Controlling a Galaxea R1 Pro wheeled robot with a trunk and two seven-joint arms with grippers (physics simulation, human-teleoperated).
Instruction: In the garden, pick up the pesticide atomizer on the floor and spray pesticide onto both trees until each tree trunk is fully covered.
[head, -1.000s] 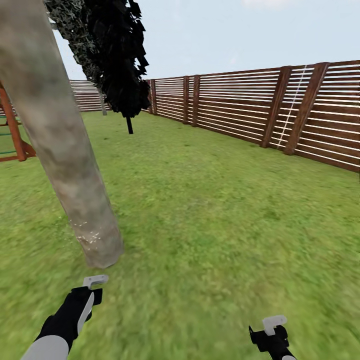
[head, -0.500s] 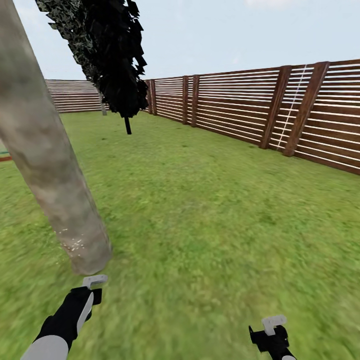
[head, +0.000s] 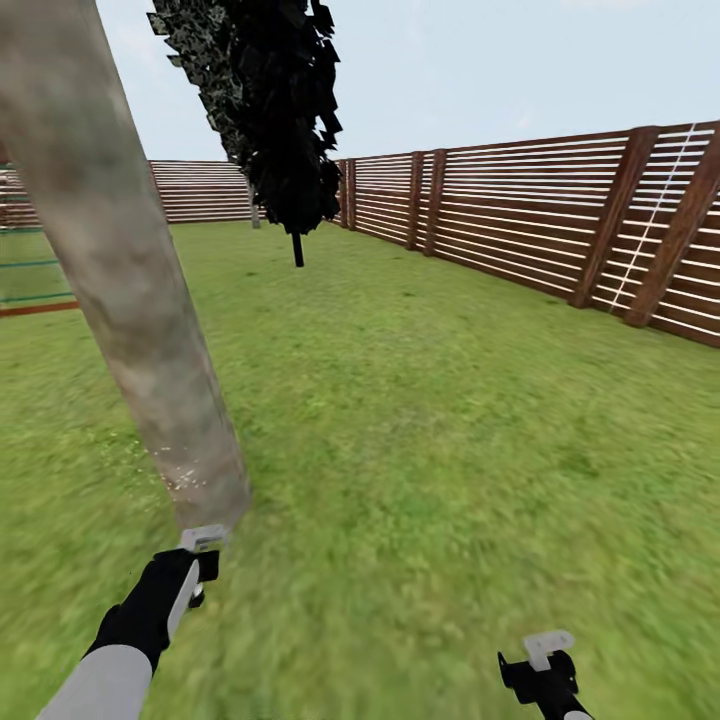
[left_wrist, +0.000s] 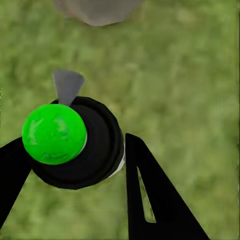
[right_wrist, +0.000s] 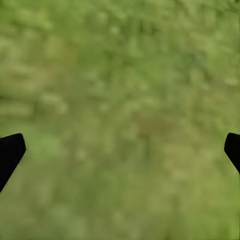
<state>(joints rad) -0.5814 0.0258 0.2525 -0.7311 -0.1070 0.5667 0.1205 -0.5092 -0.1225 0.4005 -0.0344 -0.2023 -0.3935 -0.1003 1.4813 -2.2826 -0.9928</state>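
Left gripper (left_wrist: 75, 160) clenches the round black atomizer (left_wrist: 95, 145), apparently green-capped, near the mottled trunk (head: 130, 290); right gripper (right_wrist: 120, 150) released.

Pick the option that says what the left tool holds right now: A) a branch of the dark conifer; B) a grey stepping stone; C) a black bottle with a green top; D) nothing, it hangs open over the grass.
C: in the left wrist view the left tool has its fingers closed on either side of a black bottle with a round green top, above the grass.
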